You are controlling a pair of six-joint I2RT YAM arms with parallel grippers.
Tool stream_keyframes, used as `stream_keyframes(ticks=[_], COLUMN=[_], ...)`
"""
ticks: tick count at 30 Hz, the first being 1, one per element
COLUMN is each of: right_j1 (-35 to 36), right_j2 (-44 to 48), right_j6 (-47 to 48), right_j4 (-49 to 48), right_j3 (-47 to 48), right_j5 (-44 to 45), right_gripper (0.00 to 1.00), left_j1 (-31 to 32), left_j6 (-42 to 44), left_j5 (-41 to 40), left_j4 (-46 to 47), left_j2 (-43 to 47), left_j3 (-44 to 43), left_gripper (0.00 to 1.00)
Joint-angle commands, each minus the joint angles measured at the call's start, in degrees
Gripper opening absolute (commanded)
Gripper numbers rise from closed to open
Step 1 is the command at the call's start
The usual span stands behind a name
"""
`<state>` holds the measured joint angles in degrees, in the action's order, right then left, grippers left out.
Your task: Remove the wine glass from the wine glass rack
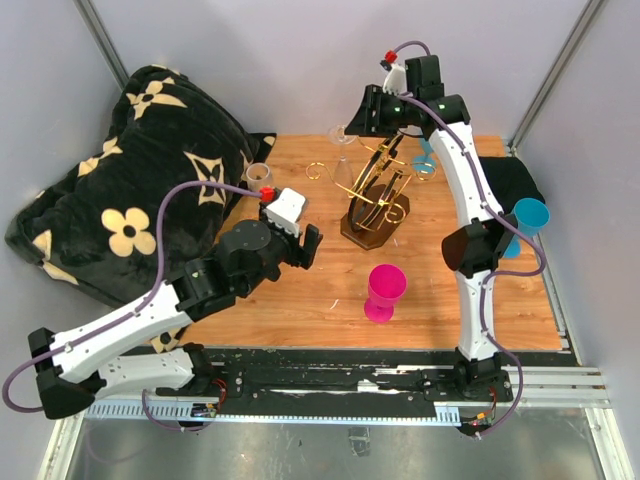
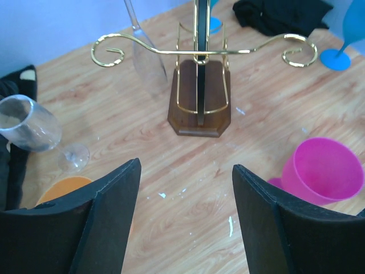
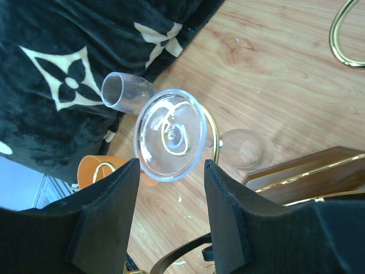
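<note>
Wine glass: hanging inverted; likely light, brittle, slick; stem offering the safest hold.
Right end effector: standing open, holding nothing.

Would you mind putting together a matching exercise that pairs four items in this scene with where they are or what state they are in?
Things:
1. wine glass
2. magenta goblet
3. blue goblet
4. left end effector

States:
A. open and empty
B. upright near the right edge of the table
C. hanging upside down from the wine glass rack
D. upright in front of the rack's base

Pairs: 1-C, 2-D, 3-B, 4-A.
</note>
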<state>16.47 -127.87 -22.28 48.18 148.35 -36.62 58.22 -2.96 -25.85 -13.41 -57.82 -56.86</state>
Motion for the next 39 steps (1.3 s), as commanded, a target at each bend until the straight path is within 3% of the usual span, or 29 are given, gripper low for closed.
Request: stream_keyframes(ticks=[1, 12, 21, 32, 34, 39], right_j1=[1.16, 1.63, 2.98, 2.73, 2.67, 1.86], right_j2=[-0.8, -1.79, -3.66, -3.21, -3.78, -3.81], right_j6=[0.57, -1.3, -3.5, -7.31, -8.21, -10.48], right_j4=[2.91, 1.96, -0.56, -5.35, -5.69, -7.11], right_j3=[1.25, 0.34, -0.08, -1.36, -1.28, -1.7], right_j5=[3.16, 2.25, -1.01, 0.11, 0.14, 0.31], right_gripper=[0.5, 0.47, 0.26, 0.28, 0.24, 0.01], left_j1=[0.49, 0.44, 0.48, 0.45, 0.49, 0.46], left_j6=[1.2, 1.41, 2.09, 1.98, 2.15, 2.2], left_j5=[-1.39, -2.76, -4.46, -4.73, -4.66, -4.84], left_j4=[0.93, 0.94, 0.29, -0.41, -0.54, -1.23], left_j2=[3.35, 5.48, 7.72, 8.25, 8.16, 8.04], left_j3=[-1.34, -0.41, -0.02, 0.01, -0.22, -0.51], left_gripper=[0.72, 0.74, 0.76, 0.77, 0.77, 0.78])
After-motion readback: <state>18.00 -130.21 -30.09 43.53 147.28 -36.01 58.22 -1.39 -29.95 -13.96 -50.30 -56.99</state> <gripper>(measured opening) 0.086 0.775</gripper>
